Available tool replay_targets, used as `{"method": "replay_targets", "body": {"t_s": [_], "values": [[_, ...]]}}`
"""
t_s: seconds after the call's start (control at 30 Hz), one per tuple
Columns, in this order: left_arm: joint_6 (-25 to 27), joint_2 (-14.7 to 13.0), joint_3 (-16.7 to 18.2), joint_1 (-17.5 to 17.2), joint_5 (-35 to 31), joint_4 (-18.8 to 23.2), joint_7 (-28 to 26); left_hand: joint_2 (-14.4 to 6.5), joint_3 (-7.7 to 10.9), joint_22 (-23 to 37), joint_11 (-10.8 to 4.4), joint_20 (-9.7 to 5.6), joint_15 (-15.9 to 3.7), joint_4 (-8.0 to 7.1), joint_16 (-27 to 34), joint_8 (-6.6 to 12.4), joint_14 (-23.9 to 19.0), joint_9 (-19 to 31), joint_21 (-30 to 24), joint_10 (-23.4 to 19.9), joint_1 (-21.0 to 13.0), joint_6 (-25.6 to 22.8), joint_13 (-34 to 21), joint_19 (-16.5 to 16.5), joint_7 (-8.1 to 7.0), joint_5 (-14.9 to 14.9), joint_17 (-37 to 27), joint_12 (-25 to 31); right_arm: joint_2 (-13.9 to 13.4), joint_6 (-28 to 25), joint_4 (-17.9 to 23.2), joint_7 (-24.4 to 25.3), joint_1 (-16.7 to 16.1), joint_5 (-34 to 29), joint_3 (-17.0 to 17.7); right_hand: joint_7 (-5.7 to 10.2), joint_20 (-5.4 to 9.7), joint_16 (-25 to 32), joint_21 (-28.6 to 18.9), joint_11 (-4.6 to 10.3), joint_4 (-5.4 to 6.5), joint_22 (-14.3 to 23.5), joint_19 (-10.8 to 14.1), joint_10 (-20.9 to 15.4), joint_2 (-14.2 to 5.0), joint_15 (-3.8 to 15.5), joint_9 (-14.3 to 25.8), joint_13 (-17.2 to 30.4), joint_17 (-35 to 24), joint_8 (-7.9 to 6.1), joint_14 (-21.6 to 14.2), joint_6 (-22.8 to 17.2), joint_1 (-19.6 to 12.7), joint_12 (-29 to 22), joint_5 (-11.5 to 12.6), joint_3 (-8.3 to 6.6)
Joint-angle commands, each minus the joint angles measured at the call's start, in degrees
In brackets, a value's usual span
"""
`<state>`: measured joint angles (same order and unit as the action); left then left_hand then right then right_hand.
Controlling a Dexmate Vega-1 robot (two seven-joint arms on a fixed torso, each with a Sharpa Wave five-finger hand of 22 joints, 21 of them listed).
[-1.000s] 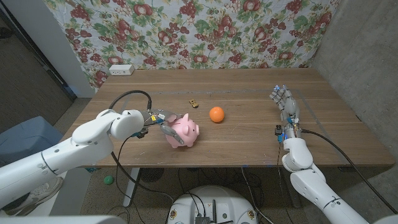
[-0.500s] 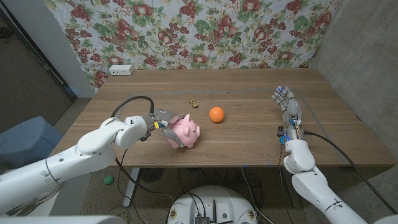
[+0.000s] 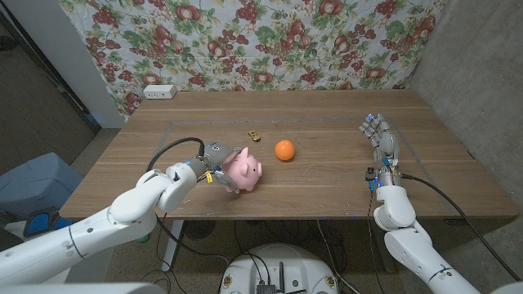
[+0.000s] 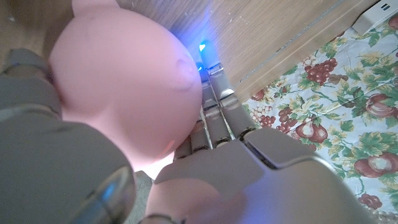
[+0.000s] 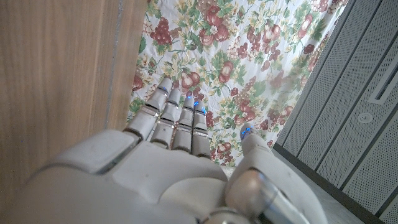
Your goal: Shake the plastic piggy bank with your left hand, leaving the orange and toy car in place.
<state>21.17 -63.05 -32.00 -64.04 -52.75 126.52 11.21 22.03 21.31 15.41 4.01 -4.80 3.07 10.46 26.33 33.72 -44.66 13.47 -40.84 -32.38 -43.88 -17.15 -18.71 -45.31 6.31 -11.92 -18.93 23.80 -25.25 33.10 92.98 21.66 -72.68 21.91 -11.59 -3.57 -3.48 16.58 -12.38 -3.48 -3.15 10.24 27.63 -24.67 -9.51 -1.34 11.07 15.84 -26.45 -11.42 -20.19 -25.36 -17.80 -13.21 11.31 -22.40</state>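
We see the left hand (image 3: 214, 157) wrapped around the pink piggy bank (image 3: 243, 171), its fingers closed on the pig's rear and side so that the bank sits just beyond the palm, snout pointing toward the table's right side. In the left wrist view the piggy bank (image 4: 124, 81) bulges against the hand (image 4: 205, 174), with the fingers (image 4: 219, 109) pressed along its flank and a blue light glowing at a fingertip. We place the bank near the table's (image 3: 327, 175) front edge, left of the middle; whether its feet touch the wood we cannot tell. Beyond the bank, toward the far edge, the orange (image 3: 283, 149) lies well apart from the hand, and the small toy car (image 3: 256, 134) sits a little farther back and to the left of the orange, apart from it. Over by the table's right edge the right hand (image 3: 380, 137) holds nothing, its fingers extended and pointing toward the far edge; in the right wrist view we see that hand (image 5: 174, 168) with the fingers (image 5: 177, 118) lying side by side and the thumb set slightly off. A white power strip (image 3: 159, 91) lies at the far left corner, in front of the fruit-patterned cloth (image 3: 261, 41) hanging behind the table.
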Motion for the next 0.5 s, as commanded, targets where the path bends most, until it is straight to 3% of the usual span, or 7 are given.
{"method": "replay_targets", "body": {"t_s": [0.03, 0.17, 0.5], "values": [[-1.66, 1.47, 1.15, -1.44, -0.37, -1.82, -4.27, -29.92, 2.49, 0.52, -15.38, -5.72, -16.94, 0.03, 0.7, 1.23, -11.12, 0.17, -1.82, -17.33, -32.6, -25.68, -0.76, -0.69, -8.88, -0.35, -0.51, 0.76, 0.17, 0.18, 0.45, 0.4, -0.91, -0.44, 0.56, 0.17, 0.05, 0.48, -0.33, 0.05, 0.12, 0.29, 0.21, -0.72, -0.02, -0.14, 0.07, 0.18, -0.33, -0.21, -0.47, -0.47, 0.67, -0.16, -0.01, -0.44], [-2.58, 1.55, 1.7, -1.52, 1.07, -2.22, -4.89, -29.33, 2.37, 1.0, -14.59, -6.25, -16.91, 0.12, 1.65, 1.89, -13.77, 0.13, -3.99, -18.71, -33.52, -27.27, -1.57, -0.93, -8.15, -0.33, -1.26, 1.08, 0.24, 0.23, 0.6, 0.56, -1.26, -0.5, 0.75, 0.17, 0.05, 0.5, -0.33, -0.04, 0.09, 0.29, 0.21, -0.82, 0.0, -0.14, 0.07, 0.21, -0.37, -0.22, -0.49, -0.52, 0.71, -0.19, -0.01, -0.47], [-7.11, 1.14, 3.93, -2.63, 6.21, -3.1, -10.64, -28.44, 2.33, 1.41, -14.23, -6.7, -16.87, 0.25, 1.9, 2.31, -14.84, 0.03, -6.0, -19.52, -34.73, -28.45, -2.34, -0.8, -7.46, -0.37, -1.89, 1.14, 0.4, 0.18, 1.18, 1.3, -2.31, -1.34, 1.12, 0.15, 0.04, 0.51, -0.29, -0.11, 0.03, 0.29, 0.18, -0.8, 0.02, -0.08, 0.07, 0.25, -0.44, -0.21, -0.52, -0.5, 0.8, -0.15, -0.01, -0.53]]}}
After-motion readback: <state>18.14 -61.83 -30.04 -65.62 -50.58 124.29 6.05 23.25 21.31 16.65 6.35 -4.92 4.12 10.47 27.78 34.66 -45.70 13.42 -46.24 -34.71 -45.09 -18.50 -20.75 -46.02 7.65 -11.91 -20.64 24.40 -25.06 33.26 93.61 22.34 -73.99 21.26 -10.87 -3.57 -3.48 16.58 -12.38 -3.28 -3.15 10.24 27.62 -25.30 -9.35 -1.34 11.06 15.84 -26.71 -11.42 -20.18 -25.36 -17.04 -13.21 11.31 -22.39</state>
